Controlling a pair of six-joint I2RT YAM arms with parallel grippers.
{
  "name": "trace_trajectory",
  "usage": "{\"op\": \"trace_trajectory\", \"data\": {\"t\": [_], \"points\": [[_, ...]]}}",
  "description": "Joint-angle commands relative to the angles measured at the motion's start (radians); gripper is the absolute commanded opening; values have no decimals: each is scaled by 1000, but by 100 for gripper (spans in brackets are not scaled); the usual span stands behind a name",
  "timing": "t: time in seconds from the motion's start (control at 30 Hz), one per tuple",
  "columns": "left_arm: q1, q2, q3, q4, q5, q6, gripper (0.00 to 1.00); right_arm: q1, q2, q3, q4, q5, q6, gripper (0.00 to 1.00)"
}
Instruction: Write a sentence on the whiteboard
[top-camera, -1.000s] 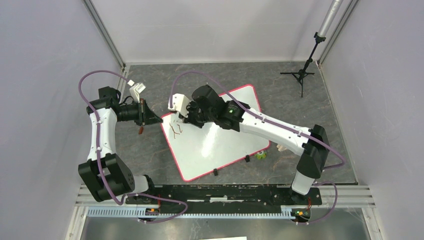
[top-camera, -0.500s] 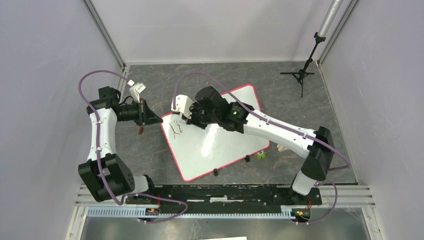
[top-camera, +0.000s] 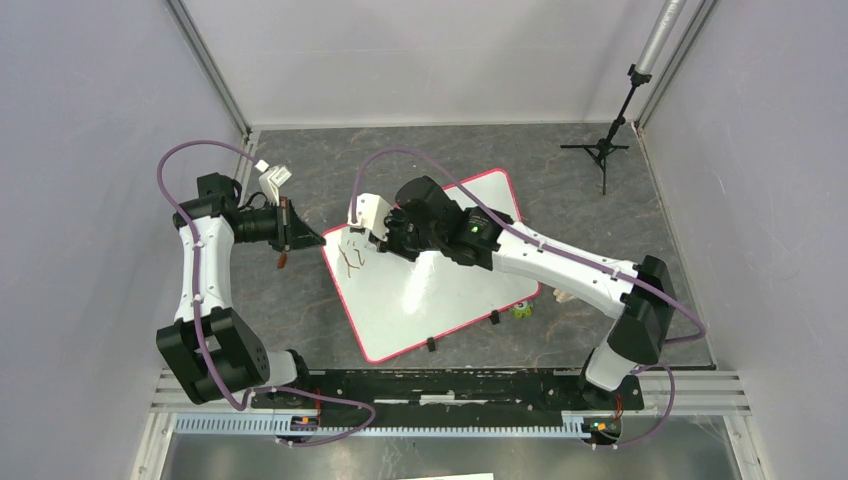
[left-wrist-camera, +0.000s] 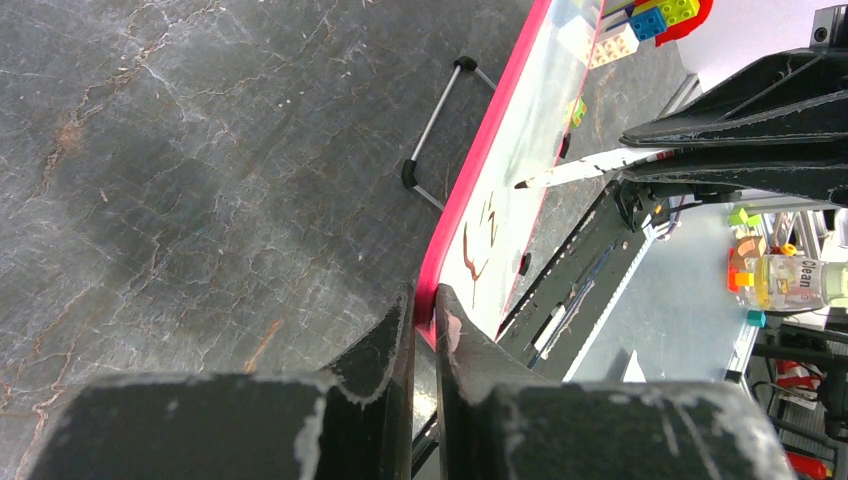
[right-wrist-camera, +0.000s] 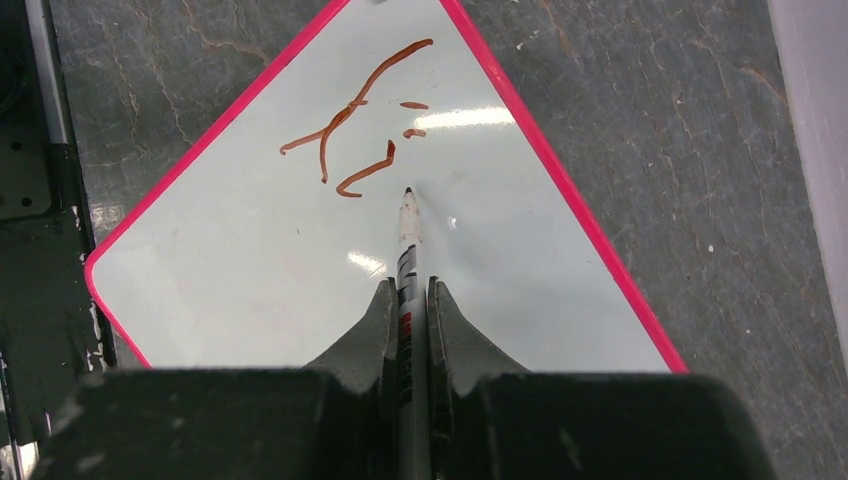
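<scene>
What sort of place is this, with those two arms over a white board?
Probably a robotics lab test cell: a left arm and right arm bolted to a rail, plain panels walling in the table, a small tripod in the corner.

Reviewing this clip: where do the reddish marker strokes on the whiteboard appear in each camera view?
Top external: strokes left of centre, at the left corner of the whiteboard.
Left wrist: strokes right of centre, below the marker tip.
Right wrist: strokes upper centre, just beyond the marker tip.
Shared landmark: the red border running beside them.
</scene>
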Motion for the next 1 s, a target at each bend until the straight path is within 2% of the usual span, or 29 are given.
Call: {"op": "trace_trajectory", "data": {"t": [0.0, 0.5, 0.97], "points": [[-12, -22, 10, -16, 20, 23, 14, -3, 0, 12, 34, 8, -9, 0], [-12, -20, 10, -16, 27, 23, 14, -1, -48, -123, 31, -45, 39, 0], [-12, -22, 11, -16, 22, 20, 14, -32, -5, -2, 42, 5, 19, 0]]}}
